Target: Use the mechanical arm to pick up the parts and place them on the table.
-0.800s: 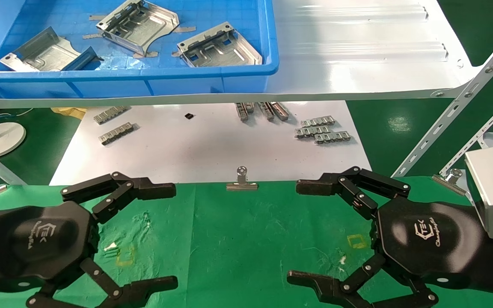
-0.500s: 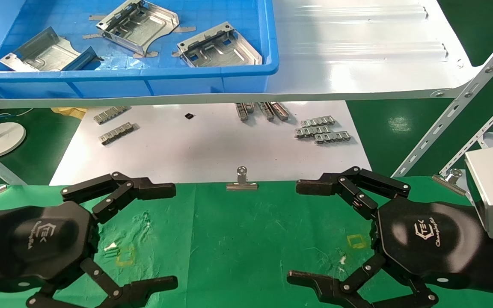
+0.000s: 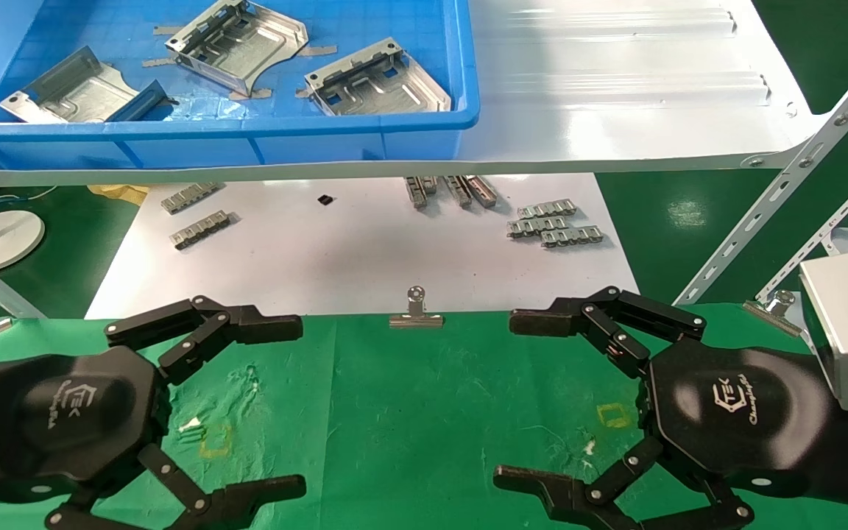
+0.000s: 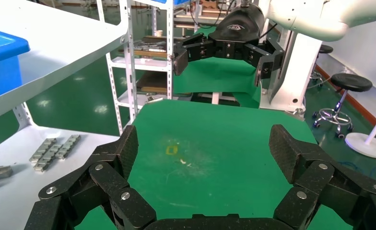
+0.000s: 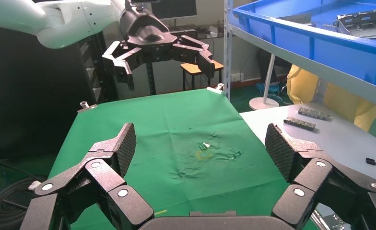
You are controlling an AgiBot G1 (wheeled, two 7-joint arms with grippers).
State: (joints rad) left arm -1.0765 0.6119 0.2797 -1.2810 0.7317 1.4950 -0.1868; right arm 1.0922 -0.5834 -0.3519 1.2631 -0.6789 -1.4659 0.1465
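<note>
Three silver sheet-metal parts lie in a blue bin (image 3: 247,143) on the white shelf: one at the left (image 3: 74,92), one in the middle (image 3: 236,44), one at the right (image 3: 376,81). The green cloth table (image 3: 409,397) lies below, in front of me. My left gripper (image 3: 284,405) is open and empty above the cloth's left side. My right gripper (image 3: 516,401) is open and empty above its right side. Both hover at about the bin's height. Each wrist view shows its own open jaws over the cloth (image 4: 205,143) (image 5: 176,124) and the other gripper beyond.
The glossy white shelf (image 3: 615,88) overhangs a matte white sheet (image 3: 350,250) carrying small grey toothed strips (image 3: 553,224). A silver binder clip (image 3: 415,313) holds the cloth's far edge. Slotted shelf struts (image 3: 785,184) run at the right. Yellow square marks (image 3: 613,416) sit on the cloth.
</note>
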